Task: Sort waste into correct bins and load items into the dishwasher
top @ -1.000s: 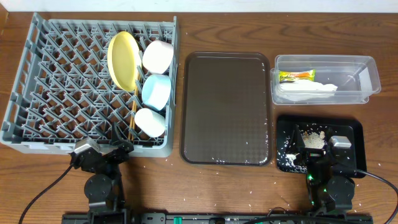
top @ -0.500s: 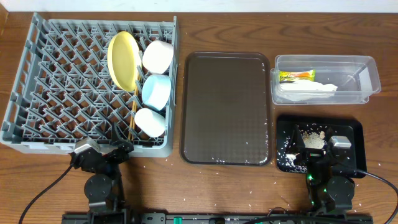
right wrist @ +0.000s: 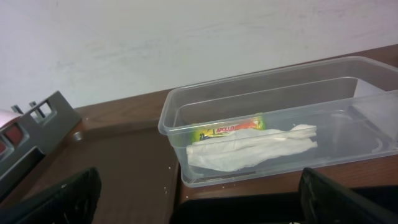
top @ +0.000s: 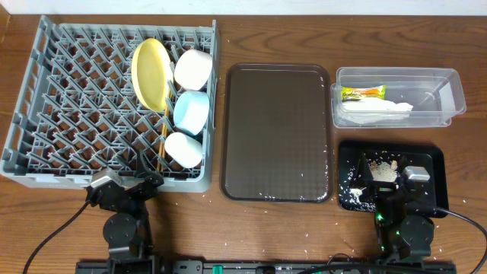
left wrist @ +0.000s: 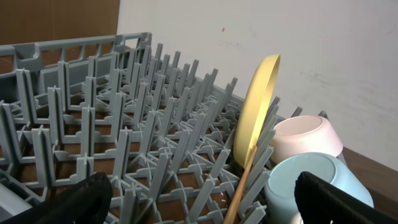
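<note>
The left gripper (left wrist: 202, 200) has its jaws wide apart and empty, at the near edge of the rack (top: 76, 99). In the rack the yellow plate (top: 150, 72) stands on edge, with the white bowl (top: 193, 68), blue bowl (top: 191, 113), cup (top: 184, 149) and chopsticks (top: 161, 141) beside it. The right gripper (right wrist: 199, 202) is also wide and empty, over the black tray (top: 434, 196), which holds rice (top: 383, 169). Beyond it, the clear tub (top: 450, 82) holds the wrapper (top: 363, 93) and paper (top: 377, 109).
</note>
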`<control>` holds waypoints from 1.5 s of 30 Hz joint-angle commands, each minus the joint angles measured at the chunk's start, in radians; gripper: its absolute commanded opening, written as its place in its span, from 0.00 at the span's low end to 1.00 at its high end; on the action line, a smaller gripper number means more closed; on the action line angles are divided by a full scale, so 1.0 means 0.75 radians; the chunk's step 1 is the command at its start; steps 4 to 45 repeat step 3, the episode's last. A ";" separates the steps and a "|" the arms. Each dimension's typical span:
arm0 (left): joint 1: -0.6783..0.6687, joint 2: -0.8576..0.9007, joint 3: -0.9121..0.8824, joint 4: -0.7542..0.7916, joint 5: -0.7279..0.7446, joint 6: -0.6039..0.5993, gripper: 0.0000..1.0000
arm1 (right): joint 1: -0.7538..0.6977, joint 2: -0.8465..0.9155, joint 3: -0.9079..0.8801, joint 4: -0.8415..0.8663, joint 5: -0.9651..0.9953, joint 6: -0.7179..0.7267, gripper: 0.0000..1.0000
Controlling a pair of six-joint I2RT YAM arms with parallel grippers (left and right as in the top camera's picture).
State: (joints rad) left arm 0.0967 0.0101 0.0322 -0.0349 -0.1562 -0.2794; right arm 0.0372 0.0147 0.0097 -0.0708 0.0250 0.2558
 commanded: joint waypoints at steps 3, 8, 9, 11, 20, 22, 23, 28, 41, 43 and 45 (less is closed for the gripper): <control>0.004 -0.008 -0.038 -0.031 0.003 0.022 0.93 | 0.014 -0.013 -0.006 -0.003 -0.009 0.012 0.99; 0.004 -0.008 -0.038 -0.031 0.003 0.022 0.93 | 0.014 -0.013 -0.006 -0.003 -0.009 0.012 0.99; 0.004 -0.008 -0.038 -0.031 0.003 0.022 0.93 | 0.014 -0.013 -0.006 -0.003 -0.009 0.012 0.99; 0.004 -0.008 -0.038 -0.031 0.003 0.022 0.93 | 0.014 -0.013 -0.006 -0.003 -0.009 0.012 0.99; 0.004 -0.008 -0.038 -0.031 0.003 0.022 0.93 | 0.014 -0.013 -0.006 -0.003 -0.009 0.012 0.99; 0.004 -0.008 -0.038 -0.031 0.003 0.022 0.93 | 0.014 -0.013 -0.006 -0.003 -0.009 0.012 0.99; 0.004 -0.008 -0.038 -0.031 0.003 0.022 0.93 | 0.014 -0.013 -0.006 -0.003 -0.009 0.012 0.99; 0.004 -0.008 -0.038 -0.031 0.003 0.022 0.93 | 0.014 -0.013 -0.006 -0.003 -0.009 0.012 0.99; 0.004 -0.008 -0.038 -0.031 0.003 0.022 0.93 | 0.014 -0.013 -0.006 -0.003 -0.009 0.012 0.99; 0.004 -0.008 -0.038 -0.031 0.003 0.022 0.93 | 0.014 -0.013 -0.006 -0.003 -0.009 0.012 0.99; 0.004 -0.008 -0.038 -0.031 0.003 0.022 0.93 | 0.014 -0.013 -0.006 -0.003 -0.009 0.012 0.99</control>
